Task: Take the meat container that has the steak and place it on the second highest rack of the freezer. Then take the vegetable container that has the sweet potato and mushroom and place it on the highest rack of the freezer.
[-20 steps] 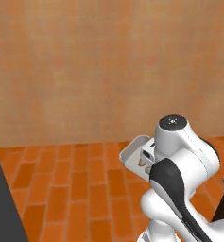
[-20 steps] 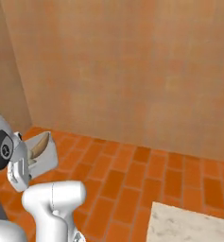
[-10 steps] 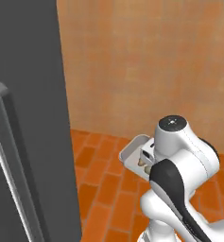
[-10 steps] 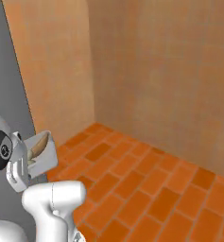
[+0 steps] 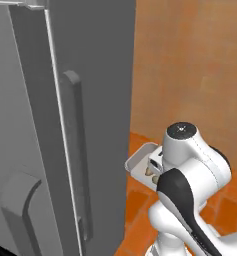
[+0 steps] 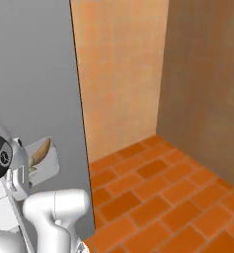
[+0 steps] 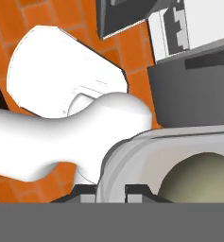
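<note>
While the fingers [image 7: 111, 191] stay clenched on the rim of the shallow pale-grey vegetable container [image 5: 141, 164], held up beside the arm near the tall grey-silver freezer [image 5: 60, 125], a tilt could likely roll its load out. In it lie an elongated tan-orange sweet potato [image 6: 40, 150] and a rounded beige-green mushroom [image 7: 198, 177]. The freezer door looks open.

Grey freezer [image 5: 50, 125], orange brick floor [image 6: 158, 197], tan-orange sweet potato [image 6: 41, 151]
</note>
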